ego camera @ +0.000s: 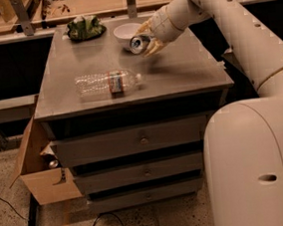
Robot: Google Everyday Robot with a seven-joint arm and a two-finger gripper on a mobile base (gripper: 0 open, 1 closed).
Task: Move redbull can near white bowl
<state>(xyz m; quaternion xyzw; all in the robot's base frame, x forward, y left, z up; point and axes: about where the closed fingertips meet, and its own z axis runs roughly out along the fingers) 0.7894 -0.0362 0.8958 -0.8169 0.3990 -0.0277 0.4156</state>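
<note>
The redbull can (138, 44) is a slim silver can on its side, its shiny round top facing the camera. My gripper (147, 38) is opening to let go of it just above the grey cabinet top (177, 69), right next to the white bowl (126, 32). The bowl stands at the back of the top, just left of and behind the can. My arm reaches in from the upper right.
A clear plastic water bottle (107, 83) with a red-and-white label lies on its side near the front of the top. A green chip bag (85, 27) sits at the back left. A cardboard box (39, 170) stands open at the cabinet's lower left.
</note>
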